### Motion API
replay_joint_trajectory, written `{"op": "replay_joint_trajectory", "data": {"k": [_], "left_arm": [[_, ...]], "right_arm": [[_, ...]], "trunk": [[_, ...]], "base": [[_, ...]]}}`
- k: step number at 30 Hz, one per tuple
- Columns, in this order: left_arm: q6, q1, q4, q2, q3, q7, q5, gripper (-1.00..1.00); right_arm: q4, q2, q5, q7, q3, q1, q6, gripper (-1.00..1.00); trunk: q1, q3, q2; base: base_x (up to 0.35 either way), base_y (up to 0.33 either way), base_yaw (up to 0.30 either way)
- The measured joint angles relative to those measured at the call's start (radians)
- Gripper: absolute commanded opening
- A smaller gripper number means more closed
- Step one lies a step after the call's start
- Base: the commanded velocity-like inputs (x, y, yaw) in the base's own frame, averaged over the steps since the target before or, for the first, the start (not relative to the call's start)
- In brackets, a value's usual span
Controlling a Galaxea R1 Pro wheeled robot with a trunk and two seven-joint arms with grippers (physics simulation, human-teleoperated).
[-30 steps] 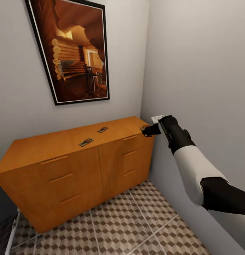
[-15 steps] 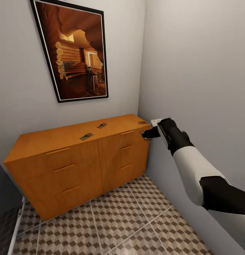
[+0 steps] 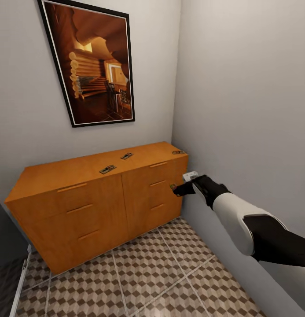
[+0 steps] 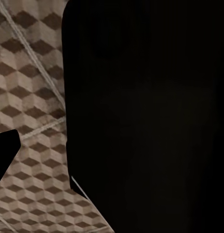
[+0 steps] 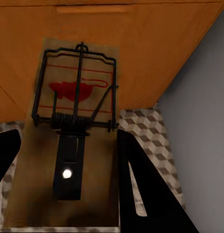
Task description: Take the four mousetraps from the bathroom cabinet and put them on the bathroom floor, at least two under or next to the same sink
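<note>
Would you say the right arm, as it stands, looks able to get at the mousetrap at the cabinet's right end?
Probably not straight away: the right gripper is already shut on a mousetrap, low before the cabinet front. The corner mousetrap lies unobstructed above it.

Right arm out, gripper loaded.
Right arm extended forward and slightly down, white forearm, black wrist; right gripper [image 3: 175, 188] clamped on a mousetrap [image 5: 73, 141], held flat between the dark fingers [image 5: 141, 189].
</note>
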Motion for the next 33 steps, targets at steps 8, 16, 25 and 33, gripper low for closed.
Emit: {"op": "replay_joint_trajectory", "data": {"k": [8, 16, 25, 33], "left_arm": [[-0.001, 0.0, -0.036, 0.0, 0.0, 0.001, 0.0, 1.0], [0.001, 0.0, -0.095, -0.001, -0.001, 0.002, 0.0, 1.0], [0.019, -0.001, -0.229, -0.003, -0.001, 0.006, -0.001, 1.0], [0.317, -0.005, -0.615, -0.004, -0.002, 0.003, -0.004, 1.0]], "right_arm": [[0.138, -0.005, 0.006, 0.004, 0.001, 0.131, -0.289, -1.0], [0.143, -0.02, 0.01, 0.005, 0.003, 0.423, -0.551, -1.0], [0.143, -0.077, 0.01, -0.021, 0.001, 0.66, -0.846, -1.0], [0.144, -0.075, 0.006, -0.097, 0.0, 0.765, -0.964, -1.0]], "trunk": [[0.0, 0.0, 0.0], [0.0, 0.0, 0.0], [0.0, 0.0, 0.0], [0.0, 0.0, 0.0]], "base": [[0.0, 0.0, 0.0], [0.0, 0.0, 0.0], [0.0, 0.0, 0.0], [0.0, 0.0, 0.0]]}}
